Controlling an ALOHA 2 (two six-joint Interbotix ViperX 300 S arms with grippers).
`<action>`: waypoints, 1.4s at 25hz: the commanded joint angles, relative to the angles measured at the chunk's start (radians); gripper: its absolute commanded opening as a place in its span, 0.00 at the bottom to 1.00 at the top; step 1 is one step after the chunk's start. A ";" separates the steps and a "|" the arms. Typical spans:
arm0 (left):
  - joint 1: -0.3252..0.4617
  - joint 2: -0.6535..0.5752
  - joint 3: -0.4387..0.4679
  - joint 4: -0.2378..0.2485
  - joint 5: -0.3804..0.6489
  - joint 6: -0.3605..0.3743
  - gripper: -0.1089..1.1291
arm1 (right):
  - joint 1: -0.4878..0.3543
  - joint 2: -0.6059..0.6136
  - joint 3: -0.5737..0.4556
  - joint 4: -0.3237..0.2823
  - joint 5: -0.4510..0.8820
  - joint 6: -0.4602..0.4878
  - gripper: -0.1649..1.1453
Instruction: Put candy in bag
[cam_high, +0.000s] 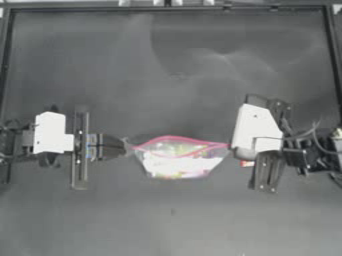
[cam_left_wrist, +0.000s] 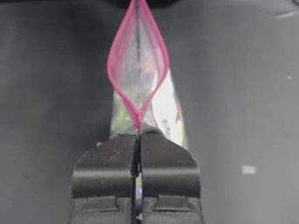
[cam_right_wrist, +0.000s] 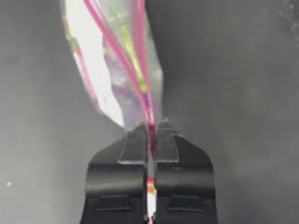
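Candy (cam_high: 247, 163) is seen from above and in the right wrist view, as a small red-and-white piece just below the right gripper (cam_high: 232, 148), beside the bag (cam_high: 179, 157). The bag is stretched between both grippers, the left gripper (cam_high: 127, 147) clenched on one end. Its pink seal's parted mouth (cam_left_wrist: 138, 70) is shown by the left wrist view; the right jaws' pinch on the other corner by the right wrist view.

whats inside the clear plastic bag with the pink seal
Multicoloured contents show through the clear plastic bag with the pink seal, held between the left gripper and right gripper, mouth open. The plastic blurs them; no red-and-white wrapped candy can be made out inside.
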 joint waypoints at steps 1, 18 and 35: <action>0.018 -0.035 -0.011 0.005 0.008 0.002 0.16 | -0.021 -0.025 -0.028 -0.008 -0.025 -0.012 0.15; 0.072 -0.028 -0.011 0.005 0.043 0.035 0.16 | -0.075 0.009 0.037 0.011 -0.172 -0.032 0.15; 0.043 0.060 -0.012 0.000 -0.006 0.025 0.16 | -0.094 0.057 0.060 0.002 -0.272 -0.023 0.15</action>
